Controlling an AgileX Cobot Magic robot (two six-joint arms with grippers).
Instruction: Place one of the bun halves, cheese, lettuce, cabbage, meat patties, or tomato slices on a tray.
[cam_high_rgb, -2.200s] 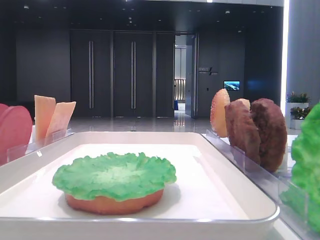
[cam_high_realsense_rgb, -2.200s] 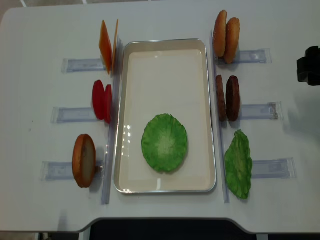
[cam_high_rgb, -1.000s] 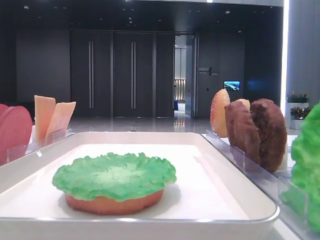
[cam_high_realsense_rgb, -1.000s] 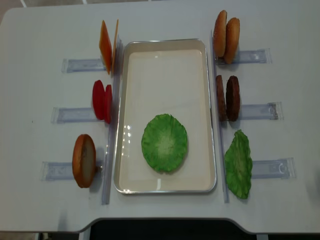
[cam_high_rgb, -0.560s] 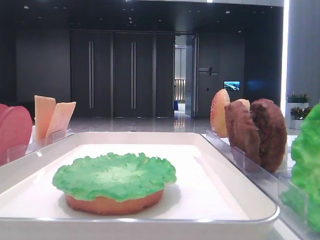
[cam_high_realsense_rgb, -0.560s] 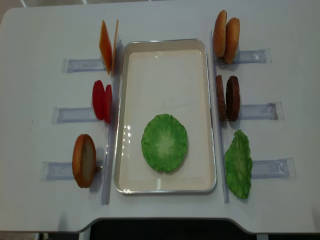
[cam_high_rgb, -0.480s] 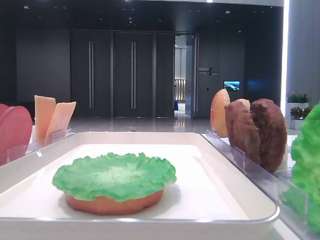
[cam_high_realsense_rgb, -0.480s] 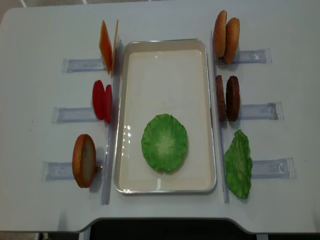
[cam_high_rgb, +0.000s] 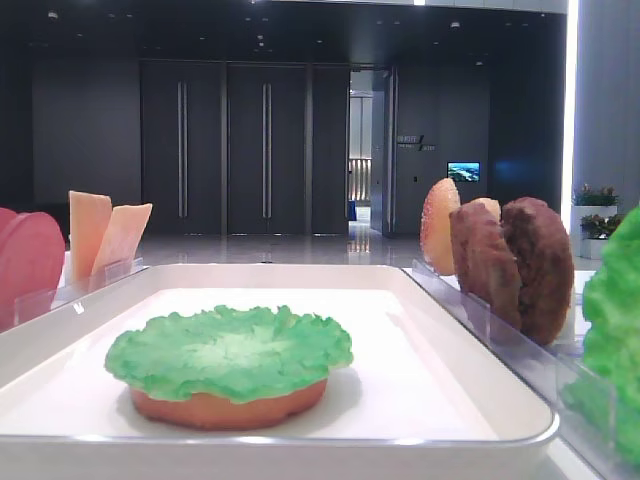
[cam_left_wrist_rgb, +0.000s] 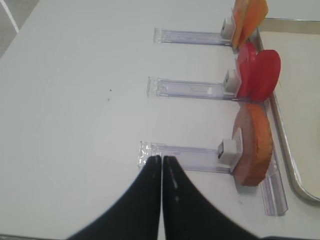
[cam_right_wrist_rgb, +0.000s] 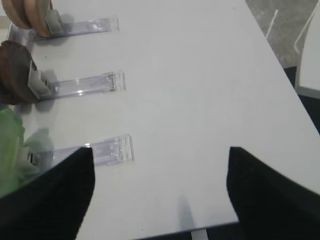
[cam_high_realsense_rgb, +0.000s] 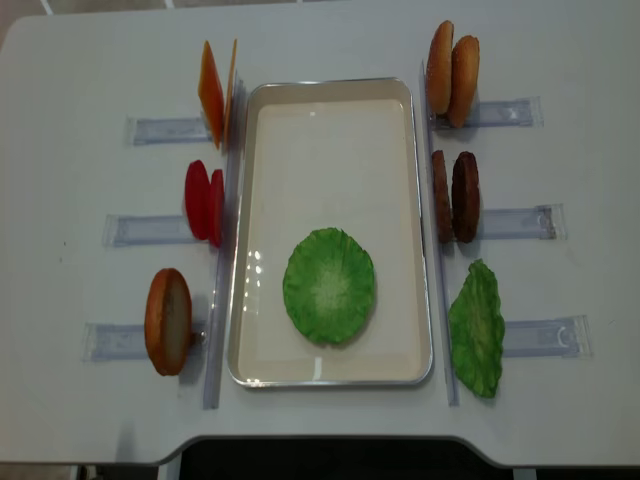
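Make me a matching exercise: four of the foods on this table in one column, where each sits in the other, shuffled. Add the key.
Things:
1. lettuce on a bun
2. tomato slices
3. meat patties
4. cheese

Places, seen from overhead:
A. middle holder, right of the tray
B. far holder, left of the tray
C. lying flat inside the tray
D. middle holder, left of the tray

Pairs: 1-C, 2-D, 3-A, 4-B

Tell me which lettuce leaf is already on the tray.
The flat lettuce leaf lying on a bun half inside the tray; the other lettuce leaf stands on edge in its clear holder right of the tray.
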